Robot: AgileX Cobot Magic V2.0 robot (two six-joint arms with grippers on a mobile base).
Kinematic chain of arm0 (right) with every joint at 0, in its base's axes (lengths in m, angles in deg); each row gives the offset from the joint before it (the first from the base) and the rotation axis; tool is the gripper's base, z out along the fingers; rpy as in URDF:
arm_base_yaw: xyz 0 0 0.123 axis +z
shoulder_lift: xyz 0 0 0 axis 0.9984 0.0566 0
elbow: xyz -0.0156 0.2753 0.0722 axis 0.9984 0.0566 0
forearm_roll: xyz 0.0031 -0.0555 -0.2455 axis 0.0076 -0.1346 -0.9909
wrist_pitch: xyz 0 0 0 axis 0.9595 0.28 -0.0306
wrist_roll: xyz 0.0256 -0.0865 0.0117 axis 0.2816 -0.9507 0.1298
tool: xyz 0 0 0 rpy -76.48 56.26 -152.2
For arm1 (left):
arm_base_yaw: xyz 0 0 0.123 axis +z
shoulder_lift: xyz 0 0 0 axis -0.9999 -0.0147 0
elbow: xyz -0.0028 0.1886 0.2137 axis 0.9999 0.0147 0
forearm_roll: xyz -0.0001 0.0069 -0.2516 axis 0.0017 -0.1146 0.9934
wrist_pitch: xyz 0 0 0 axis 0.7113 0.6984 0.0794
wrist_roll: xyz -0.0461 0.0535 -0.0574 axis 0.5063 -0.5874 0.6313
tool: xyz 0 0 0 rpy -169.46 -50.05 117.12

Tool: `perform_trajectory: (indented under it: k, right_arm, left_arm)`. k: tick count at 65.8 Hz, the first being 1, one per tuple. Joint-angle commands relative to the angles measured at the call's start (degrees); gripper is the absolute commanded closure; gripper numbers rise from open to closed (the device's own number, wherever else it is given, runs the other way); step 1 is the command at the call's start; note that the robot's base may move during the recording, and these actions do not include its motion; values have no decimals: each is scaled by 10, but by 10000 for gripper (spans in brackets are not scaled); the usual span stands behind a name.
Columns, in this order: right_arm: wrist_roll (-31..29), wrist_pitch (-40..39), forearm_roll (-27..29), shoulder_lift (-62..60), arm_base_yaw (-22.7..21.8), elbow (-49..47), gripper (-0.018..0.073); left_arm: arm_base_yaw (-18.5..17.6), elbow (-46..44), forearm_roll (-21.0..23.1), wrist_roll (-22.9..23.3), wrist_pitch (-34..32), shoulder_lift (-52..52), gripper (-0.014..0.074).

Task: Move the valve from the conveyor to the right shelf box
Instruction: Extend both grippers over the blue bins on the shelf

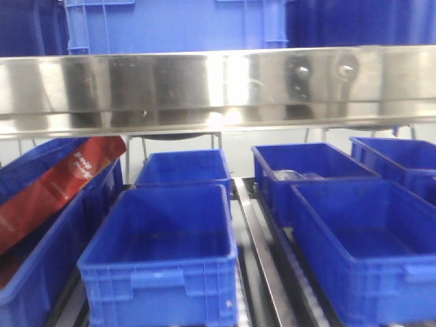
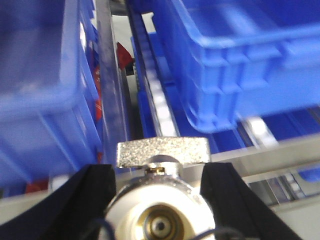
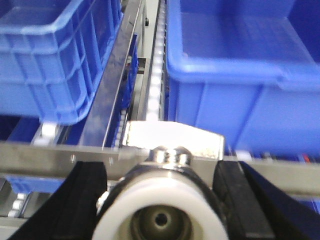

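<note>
In the left wrist view my left gripper (image 2: pixel 160 175) is shut on a valve (image 2: pixel 160 210). Its white cap faces the camera and its grey lever (image 2: pixel 162 151) points up between the black fingers (image 2: pixel 92 197). In the right wrist view my right gripper (image 3: pixel 159 172) is shut on a second valve (image 3: pixel 160 207), also white cap first, with its shiny lever (image 3: pixel 172 140) on top. Both valves hang in front of the shelf's blue boxes. The right-hand boxes show in the front view (image 1: pixel 368 242). Neither gripper shows in the front view. The conveyor is out of view.
Several open blue crates stand in rows on the roller shelf, among them a middle one (image 1: pixel 160 255). A red packet (image 1: pixel 58 184) leans in the left crate. A steel beam (image 1: pixel 218 85) crosses above them. Metal rails (image 3: pixel 107 110) and roller strips run between crates.
</note>
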Motion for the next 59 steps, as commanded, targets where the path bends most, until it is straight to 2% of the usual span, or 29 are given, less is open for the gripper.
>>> perform_trajectory:
  k: [1, 59]
  right_arm:
    - [-2, -39, -2, -6, 0, -11, 711]
    - [-2, -39, -2, -6, 0, -11, 711]
  left_arm:
    - [-2, -8, 4, 3, -24, 5, 708]
    - [-2, -8, 4, 3, -26, 5, 708]
